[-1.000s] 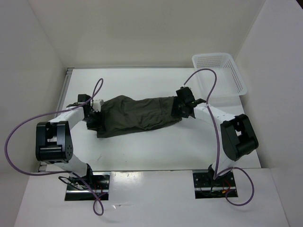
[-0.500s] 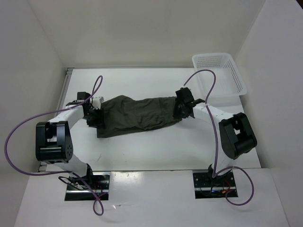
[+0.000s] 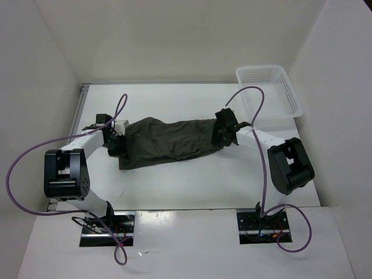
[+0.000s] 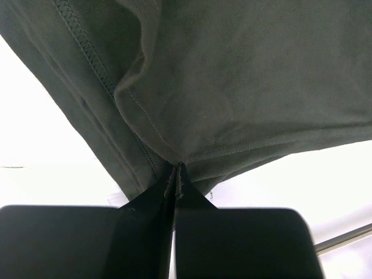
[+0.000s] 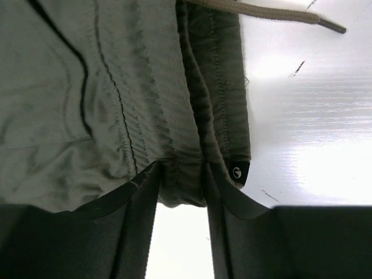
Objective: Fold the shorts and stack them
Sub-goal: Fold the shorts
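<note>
Olive shorts, frame centre: soft, light, limp, likely to sag. Left gripper clenched on hem edge; right gripper still closing on gathered waistband, the firmest holds

A white table seen from above. Dark olive-green shorts stretch left to right across its middle (a brown drawstring trails onto the bare surface). A white lattice basket sits at the far right corner.

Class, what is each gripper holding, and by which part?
Only the left one holds the shorts: the left gripper pinches a stitched edge at the leg end, and the right gripper is still closing on the gathered waistband.
</note>
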